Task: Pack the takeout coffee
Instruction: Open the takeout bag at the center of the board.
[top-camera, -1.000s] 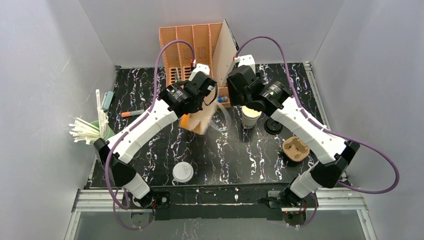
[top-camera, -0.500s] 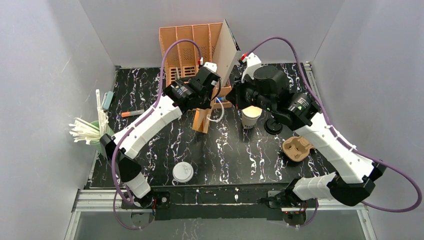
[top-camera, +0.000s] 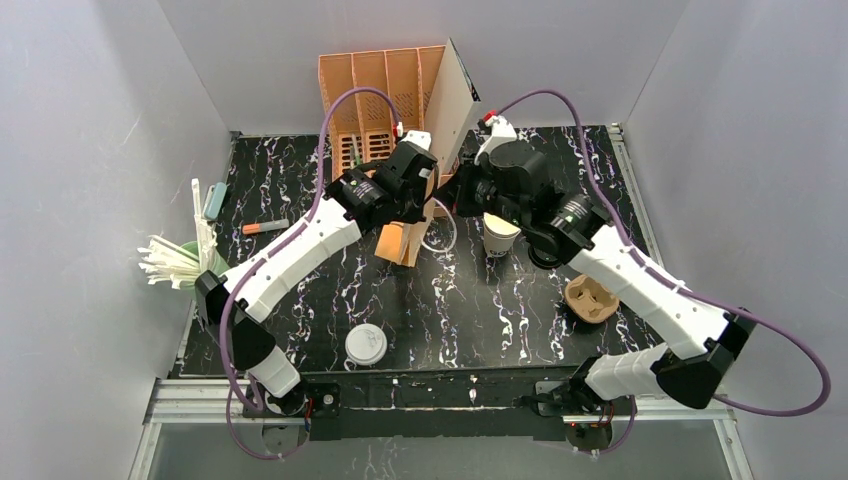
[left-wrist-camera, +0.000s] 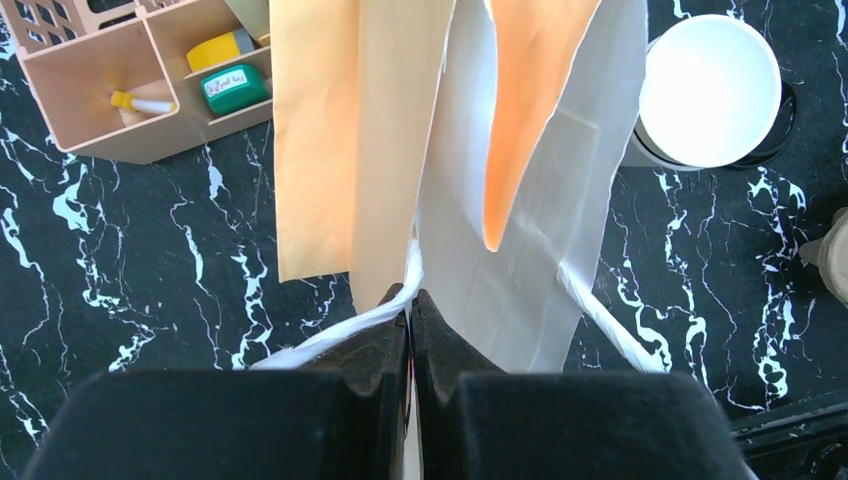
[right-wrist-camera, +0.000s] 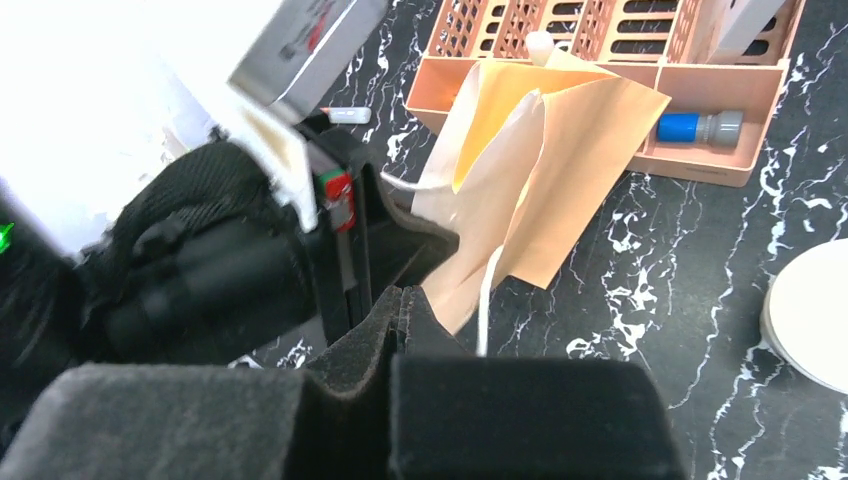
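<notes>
Taking the centre of the overhead view, the tan paper bag is being held by its white handle, with the left gripper clamping shut on it. The right gripper is closed near the bag's upper right side, though I cannot tell if it is catching any paper. The white paper cup is standing open just right of the bag, with the black lid lying just beside it.

The paper bag, organizer and white cup box me in far-centre. Near tabletop is free for me, bar the white lid.
</notes>
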